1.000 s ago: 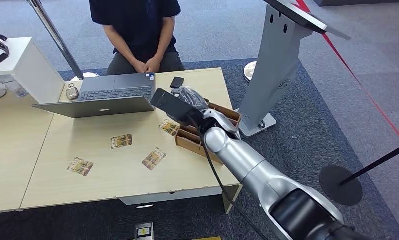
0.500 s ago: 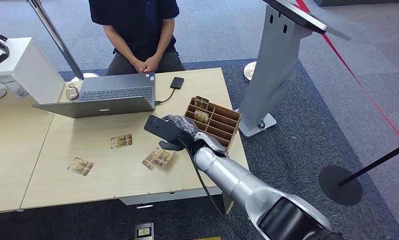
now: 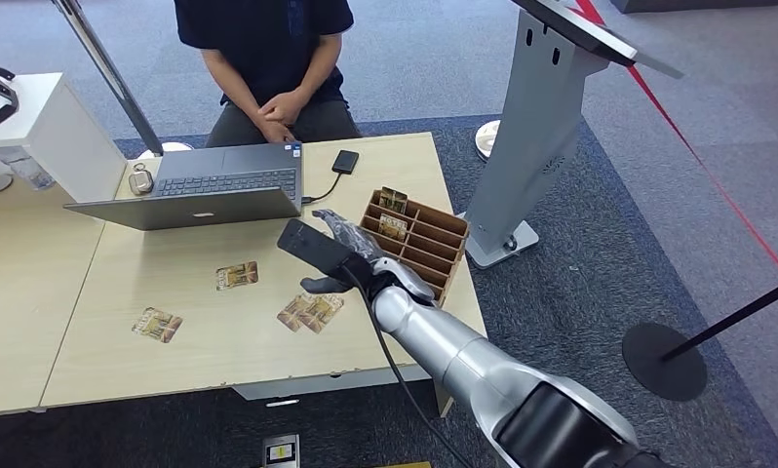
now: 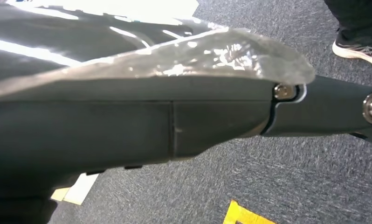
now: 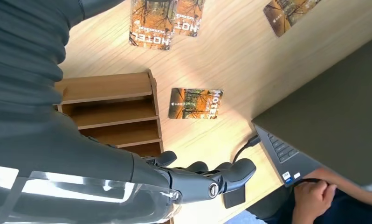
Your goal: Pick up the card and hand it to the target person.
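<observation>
Lying flat, the card (image 3: 310,312) runs diagonally under the spread, empty right robot hand (image 3: 351,255).

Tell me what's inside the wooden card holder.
Two cards stand in the far slots of the holder. The other visible slots look empty; the right hand covers its near-left corner.

Person's (image 3: 268,58) head beyond frame edge

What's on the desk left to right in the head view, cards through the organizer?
Leftmost card → second card → pair of cards side by side → right hand → wooden organizer.
</observation>
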Robot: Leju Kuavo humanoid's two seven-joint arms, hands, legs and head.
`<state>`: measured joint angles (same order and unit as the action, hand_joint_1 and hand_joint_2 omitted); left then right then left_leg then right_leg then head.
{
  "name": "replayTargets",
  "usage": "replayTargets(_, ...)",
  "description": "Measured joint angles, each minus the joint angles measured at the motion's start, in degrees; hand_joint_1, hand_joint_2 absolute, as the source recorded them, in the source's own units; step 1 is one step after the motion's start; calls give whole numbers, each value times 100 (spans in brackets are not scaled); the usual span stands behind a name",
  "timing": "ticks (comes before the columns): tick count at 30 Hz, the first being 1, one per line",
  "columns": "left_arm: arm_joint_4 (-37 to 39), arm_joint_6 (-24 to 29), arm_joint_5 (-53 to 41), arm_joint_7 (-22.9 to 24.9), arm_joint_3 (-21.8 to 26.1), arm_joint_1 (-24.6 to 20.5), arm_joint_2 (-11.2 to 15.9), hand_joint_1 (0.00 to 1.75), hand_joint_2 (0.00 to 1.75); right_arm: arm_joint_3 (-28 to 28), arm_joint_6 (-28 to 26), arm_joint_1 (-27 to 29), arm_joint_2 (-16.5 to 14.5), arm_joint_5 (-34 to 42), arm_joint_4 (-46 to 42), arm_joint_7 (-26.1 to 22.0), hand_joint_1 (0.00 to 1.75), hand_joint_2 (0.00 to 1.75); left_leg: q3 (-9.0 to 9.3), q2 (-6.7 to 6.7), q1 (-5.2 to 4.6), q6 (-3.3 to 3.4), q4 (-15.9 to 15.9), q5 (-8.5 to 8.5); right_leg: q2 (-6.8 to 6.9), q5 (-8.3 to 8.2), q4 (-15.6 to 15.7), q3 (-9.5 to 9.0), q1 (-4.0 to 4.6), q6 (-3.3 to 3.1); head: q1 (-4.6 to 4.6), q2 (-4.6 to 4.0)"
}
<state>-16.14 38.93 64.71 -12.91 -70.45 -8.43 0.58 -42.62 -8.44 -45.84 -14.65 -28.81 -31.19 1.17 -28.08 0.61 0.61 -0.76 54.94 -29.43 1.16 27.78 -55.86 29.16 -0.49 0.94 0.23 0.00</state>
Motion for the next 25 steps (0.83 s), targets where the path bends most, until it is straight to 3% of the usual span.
replayTargets(4,29,0,-52,1,27,2,-19,0,0,-2,-618,18,57,-264,-157,-103,0,175,1,0,0,0,1,0,0,0,0,1,0,0,-1,0)
replayTargets(7,119,0,-112,-55,119,4,-82,0,0,-11,-1552,113,272,-1292,-716,145,0,175,2,1,-1,1,5,1,0,-1,1,1,0,1,-1,0)
replayTargets(9,184,0,-178,-80,195,5,-132,0,0,-10,-1875,233,477,-1849,-1218,363,0,175,2,3,-2,2,7,0,-1,-2,2,1,0,2,0,0)
replayTargets(18,281,0,-561,-46,563,61,-188,0,0,486,-2061,1337,1483,-2690,-3761,1080,0,175,2,2,-2,3,13,-1,0,-3,7,0,0,4,0,0)
replayTargets(25,289,0,-733,-18,775,87,-206,0,0,980,-1515,2297,2040,-2900,-4995,1610,0,175,1,3,0,3,13,0,-1,-10,8,-1,-1,2,-1,0)
